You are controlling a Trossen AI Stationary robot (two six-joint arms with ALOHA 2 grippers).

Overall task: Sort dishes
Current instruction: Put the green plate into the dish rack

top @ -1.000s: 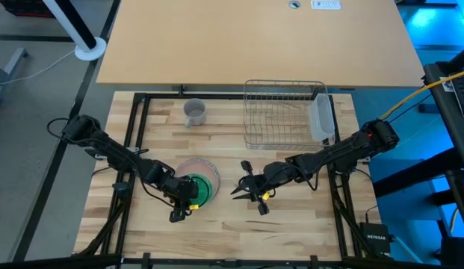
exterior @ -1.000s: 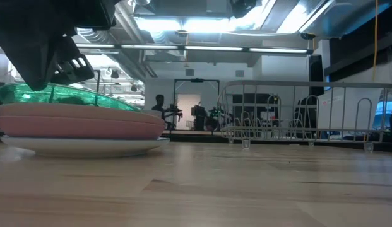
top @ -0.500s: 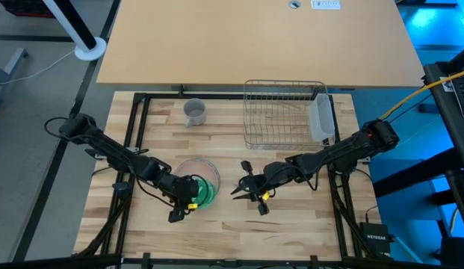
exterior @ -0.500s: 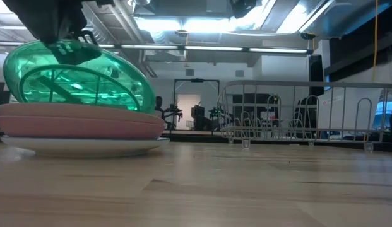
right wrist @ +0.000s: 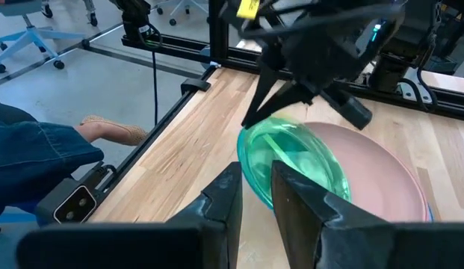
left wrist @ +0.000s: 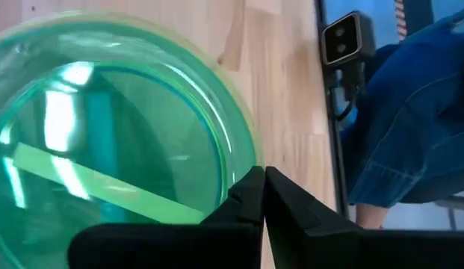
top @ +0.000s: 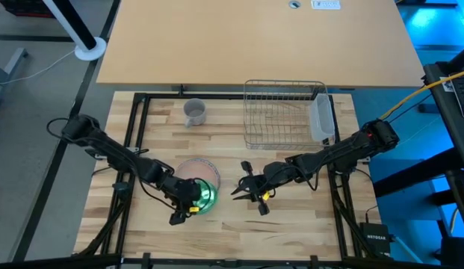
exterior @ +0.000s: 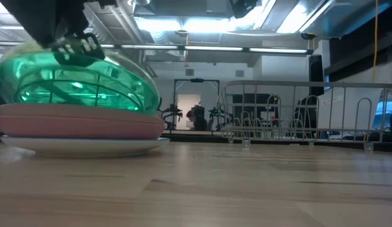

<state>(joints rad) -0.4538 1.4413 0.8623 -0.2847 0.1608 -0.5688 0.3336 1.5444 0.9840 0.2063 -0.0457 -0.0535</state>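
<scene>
- While the left gripper [top: 188, 202] clamps its fingers [left wrist: 250, 196] on the rim of the green plate [top: 207, 193], that plate stands tilted, one edge raised and the other resting on the pink plate [exterior: 79, 123].
- Green plate: translucent, glossy, with a raised inner ring; it lies just ahead of the left fingers.
- Pink plate: opaque and matte, stacked directly on the white plate [exterior: 82, 146], which sits on the bench [top: 291, 217].
- Right gripper [top: 250, 191]: just beside the stack, fingers [right wrist: 297, 196] spread apart, gripping nothing, the tilted plate straight ahead of their tips.
- Grey cup [top: 195, 112]: upright, well apart from both grippers, near the wire dish rack [top: 284, 113].
</scene>
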